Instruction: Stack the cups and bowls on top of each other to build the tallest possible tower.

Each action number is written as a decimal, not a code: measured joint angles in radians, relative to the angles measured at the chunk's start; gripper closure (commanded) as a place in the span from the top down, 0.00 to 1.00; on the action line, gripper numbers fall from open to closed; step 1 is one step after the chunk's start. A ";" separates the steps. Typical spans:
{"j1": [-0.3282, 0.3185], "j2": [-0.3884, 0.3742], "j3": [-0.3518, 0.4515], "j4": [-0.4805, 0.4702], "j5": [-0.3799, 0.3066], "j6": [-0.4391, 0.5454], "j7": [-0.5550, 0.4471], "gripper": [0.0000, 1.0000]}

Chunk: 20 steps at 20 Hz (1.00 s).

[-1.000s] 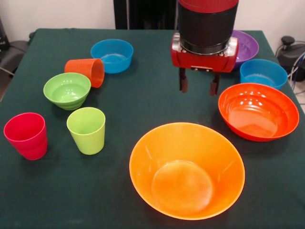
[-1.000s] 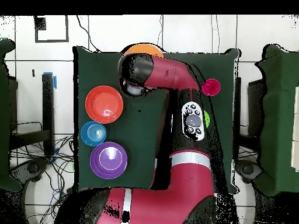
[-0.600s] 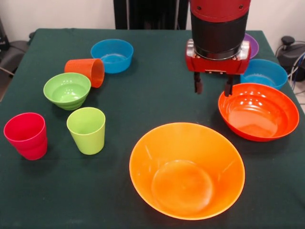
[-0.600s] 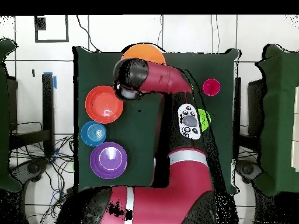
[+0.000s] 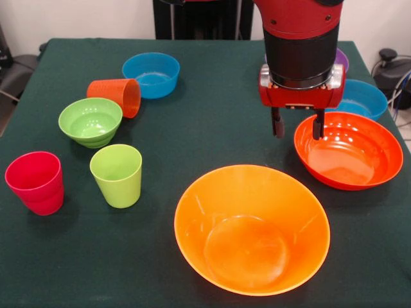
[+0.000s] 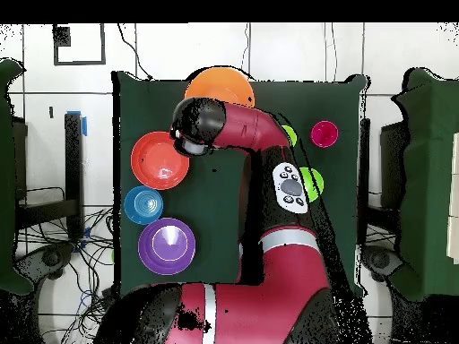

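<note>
Covering the table (image 5: 212, 138), dark green cloth holds 6 bowls.

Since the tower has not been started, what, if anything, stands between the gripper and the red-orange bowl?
Nothing visible does. The open gripper hangs right at the near rim of the red-orange bowl, with only bare green table beside it. The bowl itself is empty.

Your hand (image 5: 295, 126) hung with its fingers apart over the near-left rim of the red-orange bowl (image 5: 349, 150), 1 finger outside the rim and 1 over it. The big yellow-orange bowl (image 5: 252, 228) sat nearest the camera on the desk (image 5: 205, 109). The orange cup (image 5: 116, 95) lay on its side between the green bowl (image 5: 90, 121) and a blue bowl (image 5: 151, 74).
</note>
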 measured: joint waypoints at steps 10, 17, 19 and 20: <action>0.000 0.032 0.001 0.002 -0.001 -0.087 0.000 1.00; 0.000 0.075 0.001 0.002 -0.001 -0.124 0.000 1.00; 0.001 0.090 0.001 0.002 -0.001 -0.124 0.000 0.00; 0.001 0.091 0.001 0.002 -0.001 -0.124 0.000 0.00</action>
